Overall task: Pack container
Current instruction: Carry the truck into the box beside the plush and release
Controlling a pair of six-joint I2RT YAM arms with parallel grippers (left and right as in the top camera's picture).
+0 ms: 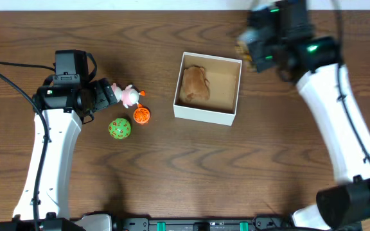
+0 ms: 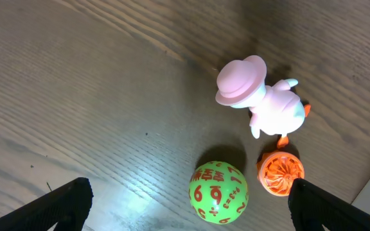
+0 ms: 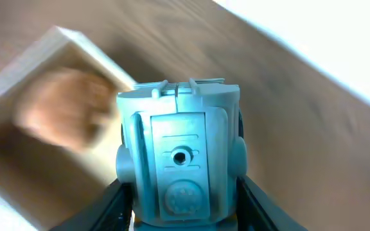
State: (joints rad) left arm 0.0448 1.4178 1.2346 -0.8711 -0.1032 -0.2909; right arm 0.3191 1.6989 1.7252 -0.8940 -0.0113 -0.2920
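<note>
The container (image 1: 205, 113), a square shallow box with white walls and a tan inside, sits mid-table with a brown lumpy toy (image 1: 194, 85) in it. It shows blurred in the right wrist view (image 3: 44, 58). My right gripper (image 3: 184, 212) is shut on a grey-blue robot-like toy (image 3: 180, 154) and holds it by the container's far right corner (image 1: 252, 48). My left gripper (image 2: 185, 208) is open and empty above a green number ball (image 2: 218, 192), an orange ribbed ball (image 2: 280, 173) and a pink hatted duck (image 2: 262, 96).
The three small toys lie close together left of the container in the overhead view: green ball (image 1: 119, 129), orange ball (image 1: 141, 115), pink duck (image 1: 129, 95). A white strip runs along the table's far edge (image 3: 339, 45).
</note>
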